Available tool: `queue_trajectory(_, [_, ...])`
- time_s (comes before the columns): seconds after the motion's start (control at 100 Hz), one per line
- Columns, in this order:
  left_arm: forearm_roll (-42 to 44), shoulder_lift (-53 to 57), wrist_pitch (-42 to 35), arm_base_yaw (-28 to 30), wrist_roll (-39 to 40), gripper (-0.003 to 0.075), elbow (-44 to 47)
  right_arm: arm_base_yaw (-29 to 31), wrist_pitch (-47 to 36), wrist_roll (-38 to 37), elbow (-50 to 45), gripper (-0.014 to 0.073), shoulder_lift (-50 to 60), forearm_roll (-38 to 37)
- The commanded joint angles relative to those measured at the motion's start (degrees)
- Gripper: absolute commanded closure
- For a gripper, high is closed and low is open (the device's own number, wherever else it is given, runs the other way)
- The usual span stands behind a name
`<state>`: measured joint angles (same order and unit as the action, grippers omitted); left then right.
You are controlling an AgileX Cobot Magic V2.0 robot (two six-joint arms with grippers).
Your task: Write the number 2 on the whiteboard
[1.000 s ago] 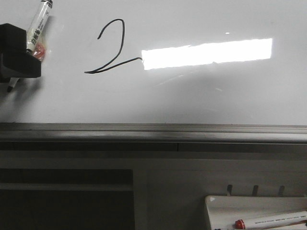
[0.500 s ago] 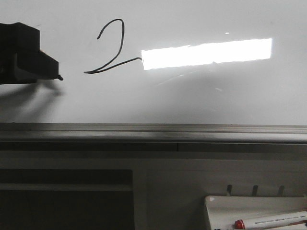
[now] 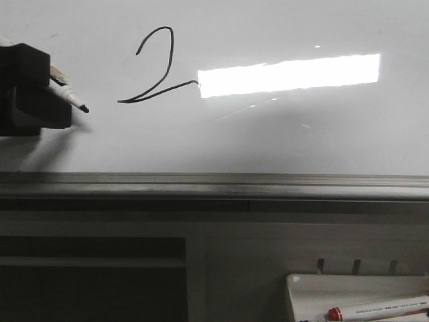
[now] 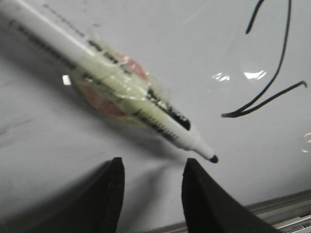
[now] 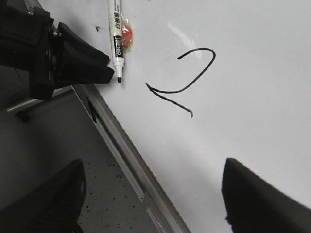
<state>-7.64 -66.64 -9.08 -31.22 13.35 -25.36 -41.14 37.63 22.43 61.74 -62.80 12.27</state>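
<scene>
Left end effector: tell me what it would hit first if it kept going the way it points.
Probably the whiteboard. In the left wrist view the left end effector points at its bare surface just beside the marker tip; depth is unclear.

A black 2 point(image 3: 156, 67) drawn on the whiteboard point(image 3: 268, 134)

At the frame's left edge the left gripper point(image 3: 30, 87) shows a marker point(image 3: 70, 97) tip pointing toward the digit, apart from it. Lower right, a tray point(image 3: 348, 288) holds a red-capped marker point(image 3: 379, 310).
</scene>
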Motion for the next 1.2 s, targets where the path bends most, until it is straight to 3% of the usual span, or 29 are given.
queue_trajectory(0.0, [-0.9,1.48,-2.18,0.44,0.7,0.0459,-1.68,0.26,-2.96,-0.06,2.01,0.0082,1.09,0.51])
queue_trajectory(0.19, [0.31,5.68,-1.24,-1.32,0.7,0.0459,-1.68,0.26,-1.95,-0.56,2.01,0.0087,1.31,0.51])
queue_trajectory(0.26, [1.56,8.6,0.35,-2.01,0.7,0.0462,-1.68,0.26,-0.84,-1.32,2.01,0.0141,1.74,0.51])
queue_trajectory(0.38, [1.69,14.54,3.76,-2.83,0.7,0.0551,-1.45,0.26,0.04,-1.32,1.24,0.0379,3.31,0.51])
queue_trajectory(0.48, [3.0,20.91,6.25,-2.83,0.16,0.0694,-1.45,0.26,-0.07,-1.32,0.04,0.0676,6.02,0.08])
queue_trajectory(0.51, [4.09,22.82,6.53,-2.83,0.16,0.0743,-1.45,0.26,-0.2,-1.47,-0.52,0.0662,7.16,0.09])
queue_trajectory(0.71, [11.0,37.37,10.82,-2.83,0.16,0.0741,-1.45,0.26,-6.38,-1.47,-7.7,0.0643,17.0,-0.89])
queue_trajectory(0.84, [16.15,45.54,18.17,-2.83,0.16,0.0741,-1.45,0.26,-10.49,-1.47,-14.79,0.0643,25.62,-1.14])
queue_trajectory(1.04, [18.55,56.83,29.65,-2.83,0.16,0.0741,-1.45,0.26,-7.36,-1.47,-23.4,0.0643,36.0,-1.14])
queue_trajectory(1.19, [17.8,62.55,33.93,-2.83,0.16,0.0741,-1.45,0.26,-2.62,-1.47,-26.3,0.0643,40.84,-0.36])
